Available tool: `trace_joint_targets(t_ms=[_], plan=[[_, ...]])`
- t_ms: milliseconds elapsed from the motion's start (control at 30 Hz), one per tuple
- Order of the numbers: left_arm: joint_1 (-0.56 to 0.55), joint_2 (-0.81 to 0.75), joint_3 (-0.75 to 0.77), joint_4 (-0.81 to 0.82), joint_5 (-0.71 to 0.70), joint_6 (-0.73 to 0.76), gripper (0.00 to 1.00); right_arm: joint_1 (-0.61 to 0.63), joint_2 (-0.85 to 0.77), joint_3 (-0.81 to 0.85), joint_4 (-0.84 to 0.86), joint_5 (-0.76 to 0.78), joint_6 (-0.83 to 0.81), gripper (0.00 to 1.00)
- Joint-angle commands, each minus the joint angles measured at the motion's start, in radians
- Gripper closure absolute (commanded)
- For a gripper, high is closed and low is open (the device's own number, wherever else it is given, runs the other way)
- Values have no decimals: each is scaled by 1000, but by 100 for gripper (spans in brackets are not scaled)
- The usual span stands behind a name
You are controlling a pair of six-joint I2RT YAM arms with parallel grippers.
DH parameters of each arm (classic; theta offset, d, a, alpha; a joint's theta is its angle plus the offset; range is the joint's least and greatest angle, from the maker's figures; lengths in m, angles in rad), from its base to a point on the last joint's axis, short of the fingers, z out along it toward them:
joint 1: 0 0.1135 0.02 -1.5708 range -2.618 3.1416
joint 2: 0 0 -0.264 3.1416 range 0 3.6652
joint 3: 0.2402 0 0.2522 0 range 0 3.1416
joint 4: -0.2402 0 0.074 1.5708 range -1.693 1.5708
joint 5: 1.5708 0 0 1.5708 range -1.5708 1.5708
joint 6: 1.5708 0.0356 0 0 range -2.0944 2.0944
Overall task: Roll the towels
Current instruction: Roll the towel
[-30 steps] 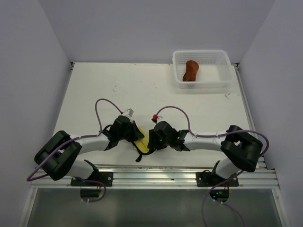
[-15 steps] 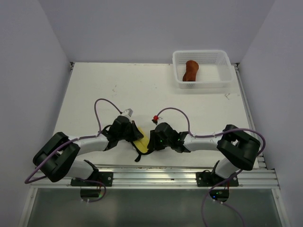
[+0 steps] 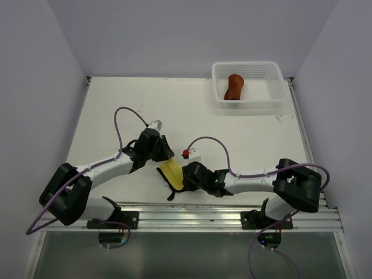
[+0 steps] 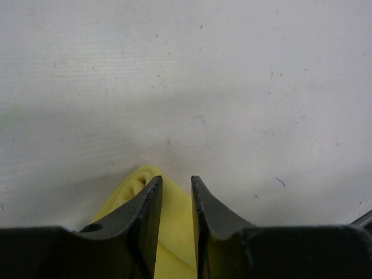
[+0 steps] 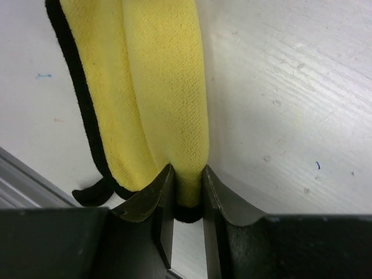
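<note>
The rust-brown towel (image 3: 234, 87) lies bunched inside the white mesh basket (image 3: 247, 64), toward its left half. The yellow towel (image 3: 171, 173) lies on the table (image 3: 128, 104), well apart from the basket, far to the basket's left and much nearer the arm bases. It is a loosely folded strip with dark edging.

The right arm folds at its elbow on the near side of the basket. From there its forearm stretches low over the table, leftward and away from the basket, ending at the right gripper (image 3: 186, 176). In the right wrist view the right gripper (image 5: 187, 172) has its fingers (image 5: 152, 200) pressed onto a fold of the yellow towel (image 5: 168, 87), with cloth filling the narrow gap. The dark edging trails off to one side.

The left arm bends farthest from the basket and angles its forearm up towards it. The left gripper (image 3: 164, 154) sits just on the basket side of the yellow towel's far end. In the left wrist view its fingers (image 4: 148, 203) stand a thin slit apart. Yellow cloth (image 4: 174, 244) shows below and through the slit, but whether they pinch it cannot be told
</note>
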Motion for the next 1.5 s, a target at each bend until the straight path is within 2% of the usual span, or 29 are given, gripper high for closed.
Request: trace_joint_targets(t_ms=[0, 300, 633, 933, 1267, 1467], plan=[[12, 12, 74, -41, -43, 35, 69, 67, 11, 56, -133, 212, -34, 100], [14, 3, 96, -40, 23, 24, 68, 176, 81, 133, -213, 434, -11, 100], [14, -49, 28, -9, 82, 4, 68, 315, 247, 329, -458, 630, 26, 100], [8, -137, -27, -6, 104, -13, 67, 360, 402, 490, -615, 666, 31, 100], [-24, -149, -129, 86, 151, -65, 67, 371, 480, 553, -623, 600, -41, 100], [-49, -155, -142, 107, 156, -83, 67, 386, 545, 616, -658, 578, -64, 100]])
